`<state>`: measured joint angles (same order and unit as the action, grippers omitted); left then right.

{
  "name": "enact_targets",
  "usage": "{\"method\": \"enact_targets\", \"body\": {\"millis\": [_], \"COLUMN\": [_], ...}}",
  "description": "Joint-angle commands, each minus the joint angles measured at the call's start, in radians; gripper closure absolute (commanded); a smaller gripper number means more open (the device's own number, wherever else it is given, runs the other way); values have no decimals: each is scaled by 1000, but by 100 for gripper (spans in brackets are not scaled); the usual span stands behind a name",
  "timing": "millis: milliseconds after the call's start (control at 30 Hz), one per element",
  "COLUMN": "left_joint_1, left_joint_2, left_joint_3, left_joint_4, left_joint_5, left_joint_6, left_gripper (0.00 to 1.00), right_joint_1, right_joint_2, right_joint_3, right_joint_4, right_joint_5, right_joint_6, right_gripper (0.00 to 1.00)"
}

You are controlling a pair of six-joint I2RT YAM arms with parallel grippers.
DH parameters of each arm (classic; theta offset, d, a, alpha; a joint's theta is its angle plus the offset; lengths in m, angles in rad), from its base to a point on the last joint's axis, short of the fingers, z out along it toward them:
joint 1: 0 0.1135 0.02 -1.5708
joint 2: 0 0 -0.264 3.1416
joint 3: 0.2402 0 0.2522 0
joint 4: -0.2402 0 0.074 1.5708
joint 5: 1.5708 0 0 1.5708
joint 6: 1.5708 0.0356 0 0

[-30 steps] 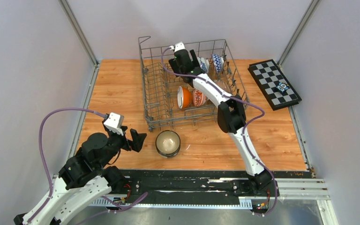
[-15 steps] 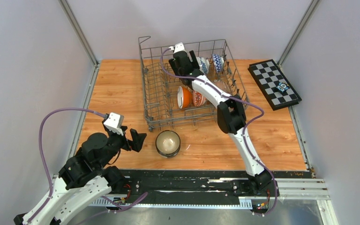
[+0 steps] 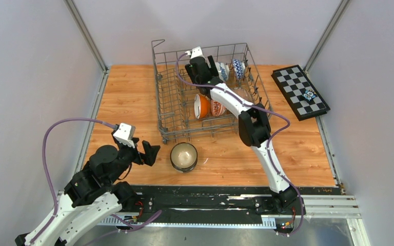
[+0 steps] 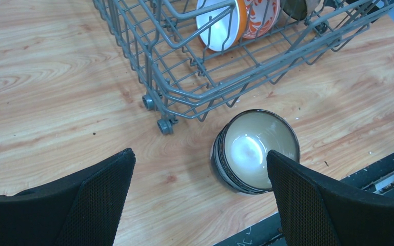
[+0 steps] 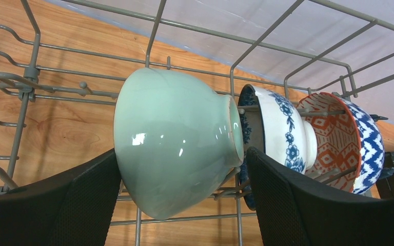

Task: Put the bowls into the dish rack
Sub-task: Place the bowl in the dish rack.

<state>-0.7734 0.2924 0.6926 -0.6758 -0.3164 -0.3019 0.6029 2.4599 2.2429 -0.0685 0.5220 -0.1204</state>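
The wooden table point(image 3: 128, 97) fills the middle of the top view. The grey wire dish rack point(image 3: 172, 97) stands on it at upper centre, and a black-and-white chequered board point(image 3: 300, 92) lies at the upper right.

The right arm reaches up into the far part of the rack. Its tool point(image 5: 182, 154) has its fingers spread wide on either side of a pale green bowl point(image 5: 174, 143), which lies on its side among the tines. The black pads sit right against the bowl's flanks, but I cannot tell whether they press on it.

To the right of that bowl in the wrist view, two more stand on edge: a blue-and-white flowered bowl point(image 5: 282, 128), then a blue zigzag bowl point(image 5: 338, 141) with an orange-patterned inside.

Nearer the rack's front, an orange bowl point(image 3: 201, 106) and a red-white patterned bowl point(image 3: 217, 107) stand side by side.

The left tool point(image 4: 200, 156) hangs at the lower left of the top view, opened fully and holding nothing.

A dark-rimmed beige bowl point(image 4: 256, 148) sits upright on the table just outside the rack's front corner. It is at the lower right of the left wrist view, just beside the right-hand finger.

A small blue and white object point(image 3: 308, 95) rests on the board.
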Motion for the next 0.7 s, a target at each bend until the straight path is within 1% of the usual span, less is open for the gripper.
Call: {"method": "enact_targets", "body": {"millis": [0,67,467,667], "left_joint_1": [8,8,8,8], "left_joint_2": [-12,-10,-9,-7], "left_joint_3": [-10,-10,-10,-10], "left_joint_4": [11,11,11,11], "left_joint_5": [-10,-10,-10,-10], "left_joint_6": [9,9,9,9], "left_gripper": [0,0,0,0], "right_joint_1": [-24,-24,-32,-40], "right_joint_2": [-89,-87,-43,-43], "right_joint_3": [20,27,97,92], "right_joint_4": [60,87,103,129], "right_joint_5": [150,157,221,225], "right_joint_6": [-31,-44,-148,-182], "right_gripper": [14,14,14,14]}}
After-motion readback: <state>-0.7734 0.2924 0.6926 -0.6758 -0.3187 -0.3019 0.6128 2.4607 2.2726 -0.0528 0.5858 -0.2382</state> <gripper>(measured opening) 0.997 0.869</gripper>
